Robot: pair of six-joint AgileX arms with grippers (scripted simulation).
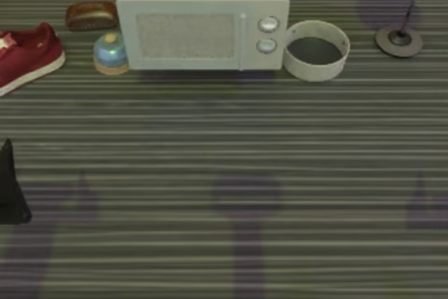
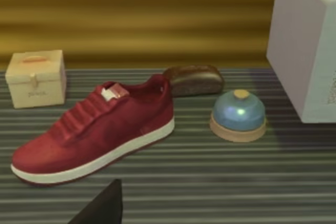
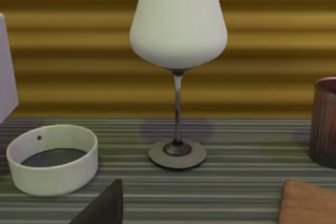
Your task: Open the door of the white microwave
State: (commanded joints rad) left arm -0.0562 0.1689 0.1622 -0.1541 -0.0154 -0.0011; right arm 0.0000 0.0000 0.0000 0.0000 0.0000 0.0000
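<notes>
At the far edge of the striped surface (image 1: pixel 224 173), about midway along it, stands the white microwave (image 1: pixel 203 12), facing the near edge with the door (image 1: pixel 185 36) fully closed; its thin handle (image 1: pixel 243 33) runs down the side next to the two round knobs (image 1: pixel 267 35).

Neither arm has reached it. Only a dark sliver of the left arm (image 1: pixel 10 187) shows at the left edge of the surface, well apart from the oven, and the right arm does not appear in the top view at all. Each wrist view shows just a dark wedge of its own pincer, the left pincer (image 2: pixel 102 208) and the right pincer (image 3: pixel 102 205), so I cannot tell whether either one is spread or pressed together.

The risks, as I judge them, come from crowding:
- A white ring-shaped bowl (image 1: pixel 315 50) sits just beside the knob side of the microwave, so an approach to the handle from the right could knock it.
- Further toward the far right corner a tall goblet-shaped lamp (image 3: pixel 178 30) on a thin stem looks easy to topple with a wide sweep.
- On the hinge side, a blue bell (image 1: pixel 110 52), a brown oval piece (image 1: pixel 91 14) and a red shoe (image 1: pixel 28 54) sit close by, and the swinging door might strike the bell.
- The handle is slim and lies close to the knobs, so a slightly misplaced pincer could close on nothing or press the control strip, shoving the whole oven back.
</notes>
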